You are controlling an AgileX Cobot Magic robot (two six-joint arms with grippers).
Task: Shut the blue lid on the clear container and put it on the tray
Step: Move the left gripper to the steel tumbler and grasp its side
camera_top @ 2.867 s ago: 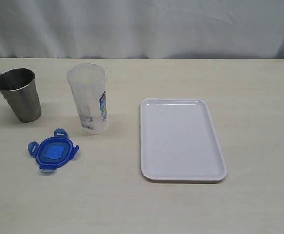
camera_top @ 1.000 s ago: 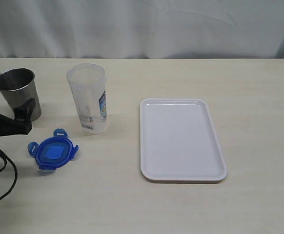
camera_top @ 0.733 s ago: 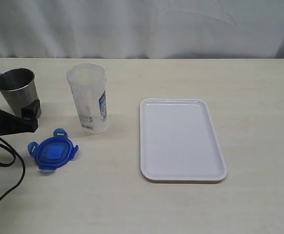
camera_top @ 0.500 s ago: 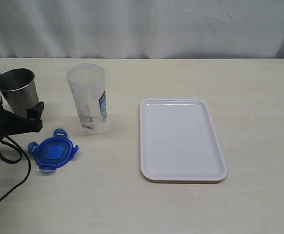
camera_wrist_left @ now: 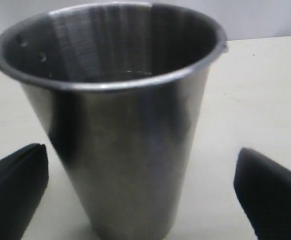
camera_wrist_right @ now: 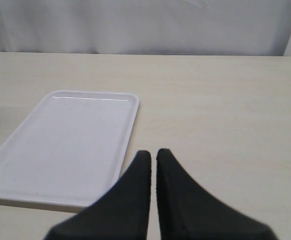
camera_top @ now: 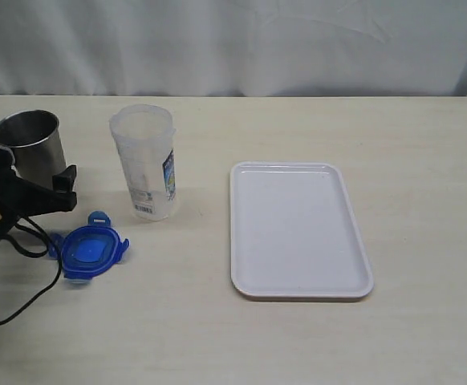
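The blue lid (camera_top: pixel 90 250) lies flat on the table, in front of the clear container (camera_top: pixel 145 163), which stands upright and open-topped with its printed label facing right. The white tray (camera_top: pixel 298 233) lies empty to the right. My left gripper (camera_top: pixel 31 180) is at the left edge, just left of the lid, open and holding nothing. In the left wrist view its black fingers (camera_wrist_left: pixel 15 190) stand wide on either side of the grey steel cup (camera_wrist_left: pixel 115 125). My right gripper (camera_wrist_right: pixel 153 152) is shut on nothing, beside the tray's (camera_wrist_right: pixel 60 145) near corner, and is out of the exterior view.
The grey steel cup (camera_top: pixel 30 147) stands at the far left, directly ahead of the left gripper. A black cable (camera_top: pixel 25 309) loops from the left arm over the table to the left of the lid. A white curtain hangs behind the table.
The left arm has come in from the left edge and moved right, up to the steel cup; it now overlaps the lid's left flap. Lid, container and tray have not moved.
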